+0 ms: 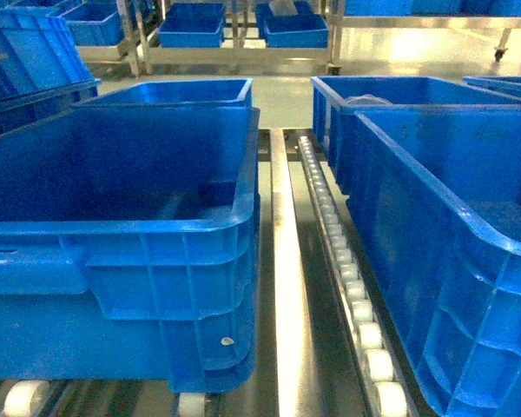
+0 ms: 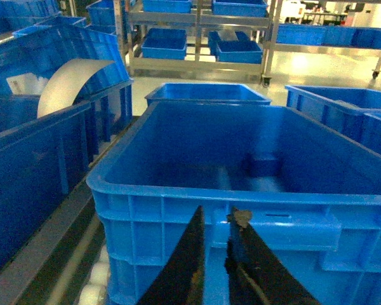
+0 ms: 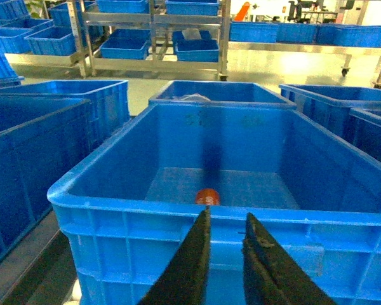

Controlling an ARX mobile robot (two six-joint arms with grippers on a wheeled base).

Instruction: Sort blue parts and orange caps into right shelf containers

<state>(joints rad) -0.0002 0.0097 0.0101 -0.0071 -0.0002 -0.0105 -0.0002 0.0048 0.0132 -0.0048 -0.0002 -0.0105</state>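
Neither gripper shows in the head view. In the left wrist view my left gripper [image 2: 219, 215] hangs outside the near wall of a blue container [image 2: 178, 190], its fingers a narrow gap apart with nothing between them. A blue part [image 2: 261, 164] lies on that container's floor, also seen in the head view [image 1: 217, 191]. My right gripper [image 3: 227, 216] hovers in front of another blue container [image 3: 114, 203], narrowly open and empty. One orange cap [image 3: 207, 196] rests on that container's floor just behind the near rim.
The containers sit on the steel shelf, with a shiny rail [image 1: 282, 261] and a row of white rollers [image 1: 347, 278] between them. More blue crates [image 1: 391, 95] stand behind and beside. A curved white sheet [image 2: 70, 79] sticks out of a crate on the left. Far racks [image 1: 191, 30] hold further crates.
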